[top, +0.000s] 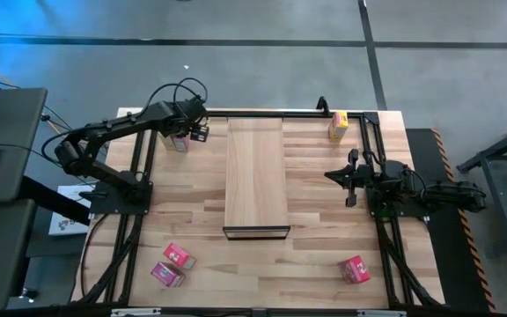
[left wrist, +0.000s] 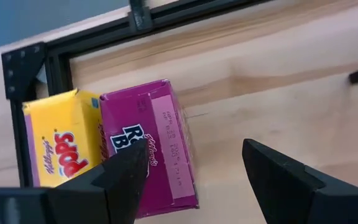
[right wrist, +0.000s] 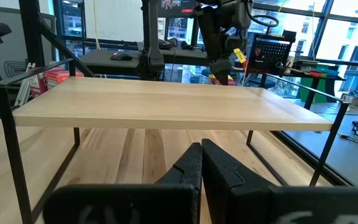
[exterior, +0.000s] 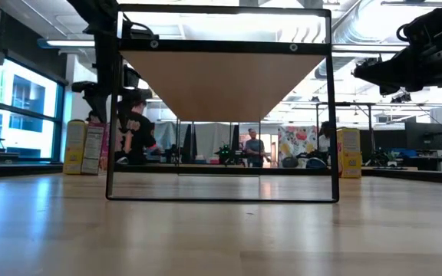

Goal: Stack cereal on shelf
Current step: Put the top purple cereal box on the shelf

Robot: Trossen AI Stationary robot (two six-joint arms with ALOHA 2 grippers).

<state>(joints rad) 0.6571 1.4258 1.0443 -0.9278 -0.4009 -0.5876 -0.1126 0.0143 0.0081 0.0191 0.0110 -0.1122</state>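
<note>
Light-wood shelf (top: 255, 172) long axis front-to-back (frame end nearest front).

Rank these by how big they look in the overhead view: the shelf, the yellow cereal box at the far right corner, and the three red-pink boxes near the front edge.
1. The shelf, by far the largest.
2. The yellow cereal box and the three red-pink boxes look alike, so no ranking among them.
</note>
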